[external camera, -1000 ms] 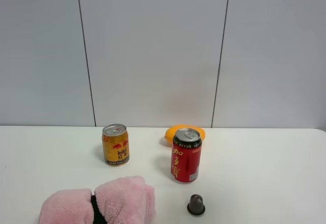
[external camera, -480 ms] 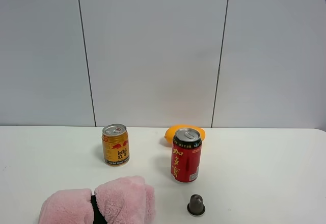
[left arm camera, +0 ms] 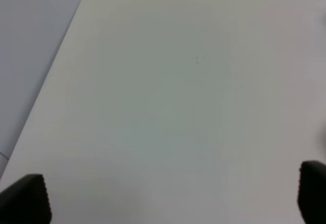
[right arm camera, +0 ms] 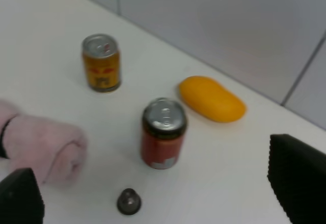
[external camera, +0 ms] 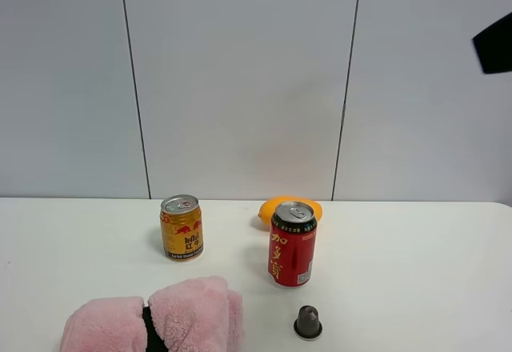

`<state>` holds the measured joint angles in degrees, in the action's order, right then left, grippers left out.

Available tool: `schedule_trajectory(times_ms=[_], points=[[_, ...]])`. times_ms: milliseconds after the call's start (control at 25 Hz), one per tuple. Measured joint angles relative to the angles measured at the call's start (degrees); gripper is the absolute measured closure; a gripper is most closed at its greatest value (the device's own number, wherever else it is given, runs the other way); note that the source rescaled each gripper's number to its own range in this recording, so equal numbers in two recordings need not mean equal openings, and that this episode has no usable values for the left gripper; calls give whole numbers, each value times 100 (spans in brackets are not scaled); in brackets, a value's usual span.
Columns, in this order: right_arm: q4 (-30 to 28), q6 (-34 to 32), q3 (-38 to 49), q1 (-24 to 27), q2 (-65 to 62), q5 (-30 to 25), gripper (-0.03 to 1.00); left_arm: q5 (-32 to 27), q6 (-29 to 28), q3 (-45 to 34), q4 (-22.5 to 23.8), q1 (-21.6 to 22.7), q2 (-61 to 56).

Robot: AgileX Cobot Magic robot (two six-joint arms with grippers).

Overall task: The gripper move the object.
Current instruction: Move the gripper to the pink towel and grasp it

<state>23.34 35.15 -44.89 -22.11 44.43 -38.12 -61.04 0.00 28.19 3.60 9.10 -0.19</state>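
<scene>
The pink fluffy rolled towel (external camera: 152,320), cinched by a black band, lies at the front left of the white table (external camera: 416,272), partly cut off by the frame edge. One end of it shows in the right wrist view (right arm camera: 41,145). My right gripper (right arm camera: 158,188) is open and empty, high above the table and well apart from the towel; a black part of that arm (external camera: 494,44) shows at the top right of the exterior view. My left gripper (left arm camera: 168,198) is open and empty over bare table (left arm camera: 178,81), and no object shows in its view.
A gold can (external camera: 182,228) (right arm camera: 102,62) and a red can (external camera: 293,244) (right arm camera: 163,132) stand upright behind the towel. An orange mango-like fruit (external camera: 290,210) (right arm camera: 211,99) lies behind the red can. A small dark capsule (external camera: 308,322) (right arm camera: 128,201) sits in front of it.
A black part of the right arm has come into the exterior view at the top right edge and grown larger. The towel, cans, fruit and capsule have not moved.
</scene>
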Motion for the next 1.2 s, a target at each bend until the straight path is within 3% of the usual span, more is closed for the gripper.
schedule_trajectory(times_ms=[240, 360, 800, 1200], points=[[-489, -529, -24, -1197, 1034, 855, 0, 0, 0, 0, 0, 0, 0], [-726, -751, -271, -1605, 1652, 992, 0, 0, 0, 0, 0, 0, 0], [-2068, -1530, -1666, -2292, 3150, 963, 0, 0, 0, 0, 0, 0, 0], [-2209, -1824, -1719, -2913, 3783, 707, 0, 1, 0, 0, 0, 0, 0]])
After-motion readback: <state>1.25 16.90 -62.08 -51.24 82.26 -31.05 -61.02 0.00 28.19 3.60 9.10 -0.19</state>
